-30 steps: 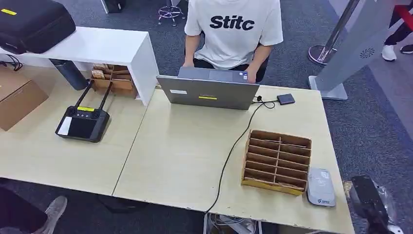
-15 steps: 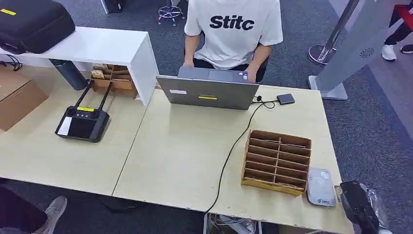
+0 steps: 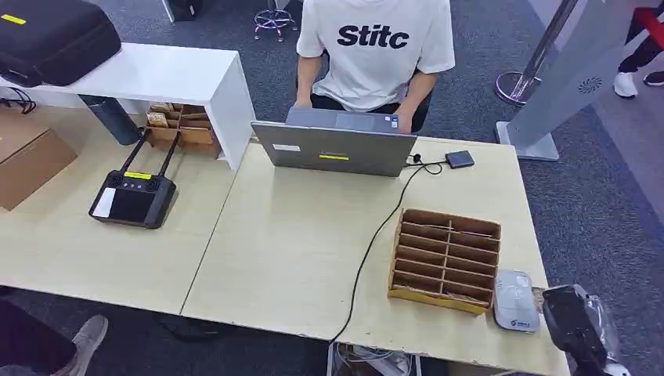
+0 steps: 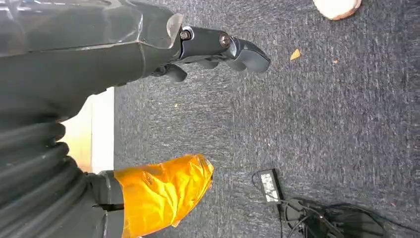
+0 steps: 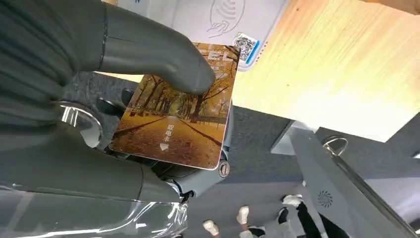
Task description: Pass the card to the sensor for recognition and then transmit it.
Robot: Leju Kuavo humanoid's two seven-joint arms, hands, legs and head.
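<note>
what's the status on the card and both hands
Right hand pinching card, edging up to sensor. Left hand holding nothing, low over carpet. Nothing in the way.

Office or reception-desk setting: grey carpet floor (image 3: 595,211), light wood desks (image 3: 290,251), open laptop (image 3: 333,147) attended by seated person (image 3: 374,47), white shelf unit (image 3: 168,77), card-slot organizer (image 3: 444,259), stanchion base (image 3: 517,84) seen beside desk.

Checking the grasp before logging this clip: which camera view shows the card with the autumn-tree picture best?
The right wrist view: the autumn-tree picture card is seen close up, pinned under the right hand's thumb, beside the white card reader. The head view gives just that hand at the table's edge; the left wrist view looks at carpet.
</note>
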